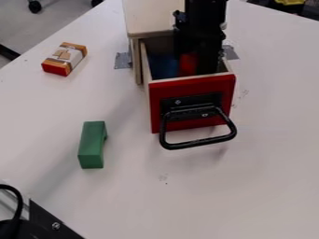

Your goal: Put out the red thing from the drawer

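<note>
My gripper (202, 60) hangs down into the open drawer (193, 86), with its lower part inside, near the right side. The drawer has a red front and a black loop handle, and it stands pulled out from a light wooden cabinet. A red thing (188, 64) lies in the drawer between the gripper's fingers, partly covered by it. Whether the two touch, I cannot tell. A blue thing (164, 66) is farther left in the drawer.
On the white table (268, 154), a green block (92, 144) lies left of the drawer. A small orange, white and red box (65, 59) sits at the upper left. Grey tape holds the cabinet's sides. A black bracket and cable occupy the lower left corner.
</note>
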`<state>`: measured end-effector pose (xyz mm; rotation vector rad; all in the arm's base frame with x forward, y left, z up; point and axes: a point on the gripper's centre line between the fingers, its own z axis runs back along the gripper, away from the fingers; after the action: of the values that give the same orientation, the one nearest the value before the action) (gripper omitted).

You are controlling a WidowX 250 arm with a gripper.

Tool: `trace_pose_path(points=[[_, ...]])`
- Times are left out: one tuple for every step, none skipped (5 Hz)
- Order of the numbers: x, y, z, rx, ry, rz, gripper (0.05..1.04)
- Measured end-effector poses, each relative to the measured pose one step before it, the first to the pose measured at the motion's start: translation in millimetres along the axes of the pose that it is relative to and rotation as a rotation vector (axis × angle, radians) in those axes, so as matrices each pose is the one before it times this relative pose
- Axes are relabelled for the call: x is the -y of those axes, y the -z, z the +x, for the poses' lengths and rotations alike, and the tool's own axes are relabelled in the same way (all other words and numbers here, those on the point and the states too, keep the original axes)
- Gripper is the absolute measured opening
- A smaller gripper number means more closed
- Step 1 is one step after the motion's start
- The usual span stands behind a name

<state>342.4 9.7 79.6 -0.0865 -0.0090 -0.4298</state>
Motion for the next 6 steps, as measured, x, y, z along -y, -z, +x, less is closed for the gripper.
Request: trace_pose_path(points=[[-1.37,-16.11,-10.35,0.0185,0.0011,-0.0024,0.75],[-5.68,-7.48,-15.7,-0.0078,-0.0127,-0.0009,0.75],[-1.81,-6.86,-15.24,-0.0067,0.0225,-0.0115,0.748],[-1.25,-11.36,-15.93,0.0116,0.0174,-0.0164,0.744],[-0.28,-13.42,-14.84,0.0396,0.0148,-0.0158,0.735],[2.04,-15.57,-6.25,0.0454,0.0233,-0.0146,0.735]])
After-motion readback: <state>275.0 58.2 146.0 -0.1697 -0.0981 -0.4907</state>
